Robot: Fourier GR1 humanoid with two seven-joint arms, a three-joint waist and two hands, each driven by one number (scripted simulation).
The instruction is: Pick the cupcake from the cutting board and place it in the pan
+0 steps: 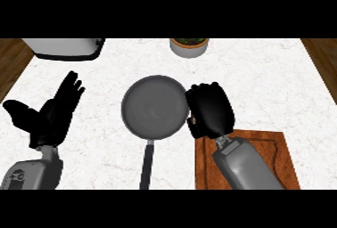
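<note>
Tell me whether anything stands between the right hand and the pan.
Nothing visible does. The curled right hand is at the right rim of the pan, with no object between them; the cupcake is presumably hidden inside the hand.

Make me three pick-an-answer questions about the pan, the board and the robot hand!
1. Where is the cutting board? A) lower right B) top left C) middle
2. What colour is the pan? A) red B) grey C) yellow
3. What is the right robot hand doing? A) lying flat B) curling by the pan's rim C) pointing straight up

Answers:
1. A, the wooden board lies right of the pan's handle.
2. B, the pan is grey with a black handle.
3. B, its fingers curl beside the rim, and a bit of the cupcake peeks out.
</note>
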